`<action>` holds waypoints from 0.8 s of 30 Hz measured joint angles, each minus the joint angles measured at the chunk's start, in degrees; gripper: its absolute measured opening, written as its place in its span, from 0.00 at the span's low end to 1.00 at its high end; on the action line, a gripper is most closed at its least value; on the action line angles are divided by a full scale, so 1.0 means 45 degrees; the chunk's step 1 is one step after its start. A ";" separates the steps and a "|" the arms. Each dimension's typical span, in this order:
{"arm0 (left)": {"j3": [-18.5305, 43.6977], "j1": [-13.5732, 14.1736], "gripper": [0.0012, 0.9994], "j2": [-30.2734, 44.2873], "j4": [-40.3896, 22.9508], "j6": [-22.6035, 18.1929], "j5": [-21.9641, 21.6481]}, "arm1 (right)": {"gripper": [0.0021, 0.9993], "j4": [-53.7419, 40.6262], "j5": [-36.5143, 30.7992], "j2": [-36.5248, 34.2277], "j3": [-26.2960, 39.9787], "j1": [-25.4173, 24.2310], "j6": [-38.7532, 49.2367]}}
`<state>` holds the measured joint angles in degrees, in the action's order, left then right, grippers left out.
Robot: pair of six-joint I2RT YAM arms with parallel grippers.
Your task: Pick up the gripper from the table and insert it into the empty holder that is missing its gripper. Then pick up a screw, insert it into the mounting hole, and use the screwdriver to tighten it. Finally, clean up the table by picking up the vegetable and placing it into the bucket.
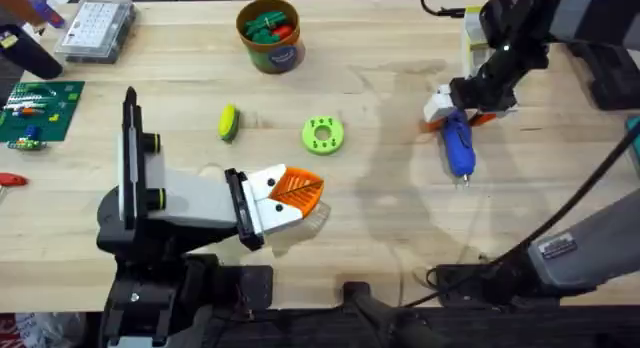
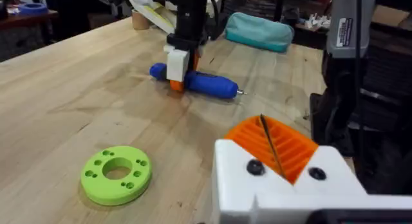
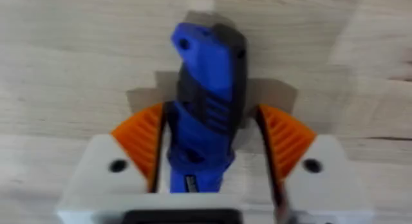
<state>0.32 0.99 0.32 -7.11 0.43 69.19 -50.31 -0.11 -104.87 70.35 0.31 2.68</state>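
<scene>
Blue screwdriver (image 1: 458,144) flat on table

My fingers (image 3: 283,143) are white blocks faced with orange ribbed pads, each fixed by a dark screw. My arms are dark, with black cables trailing from the right arm (image 1: 590,250), which carries a small white label.

Near edge: the left gripper (image 2: 273,153) showed orange ribbed pads (image 2: 293,147) pressed together on white blocks.
Beside it: a lime-green ring disc (image 2: 116,174) lay flat on the wooden table (image 2: 77,89).
Farther off: the right gripper (image 2: 178,73) straddled the blue screwdriver (image 2: 205,84), metal tip toward the right.
</scene>
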 joint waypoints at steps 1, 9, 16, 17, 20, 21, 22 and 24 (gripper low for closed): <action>0.0000 0.0000 0.00 0.0000 0.0000 0.0000 0.0004 | 0.76 0.0036 -0.0143 -0.0023 0.0004 -0.0021 -0.0063; 0.0000 0.0000 0.00 0.0000 0.0005 0.0000 -0.0001 | 0.02 0.0302 -0.0492 -0.0172 0.0038 -0.0163 -0.0133; 0.0000 0.0000 0.00 -0.0005 0.0005 -0.0005 -0.0001 | 0.02 0.0302 -0.0497 -0.0167 0.0038 -0.0163 -0.0133; 0.0000 0.0000 0.00 -0.0005 0.0005 0.0000 -0.0001 | 0.02 0.0306 -0.0492 -0.0163 0.0038 -0.0163 -0.0133; 0.0000 0.0000 0.00 -0.0005 0.0005 0.0000 -0.0001 | 0.02 0.0327 -0.0475 -0.0113 0.0028 -0.0163 -0.0132; 0.0000 0.0000 0.00 -0.0005 0.0005 0.0000 -0.0001 | 0.02 0.0346 -0.0419 -0.0094 0.0014 -0.0163 -0.0128; 0.0000 0.0000 0.00 -0.0005 0.0000 0.0000 -0.0001 | 0.02 0.0379 -0.0343 -0.0042 0.0000 -0.0153 -0.0133; 0.0000 0.0000 0.00 0.0000 0.0000 0.0000 -0.0001 | 0.02 0.0433 -0.0133 0.0114 -0.0044 -0.0119 -0.0128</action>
<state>0.32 0.99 0.32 -7.11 0.43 69.19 -48.36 -0.71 -104.36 70.15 -0.23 2.11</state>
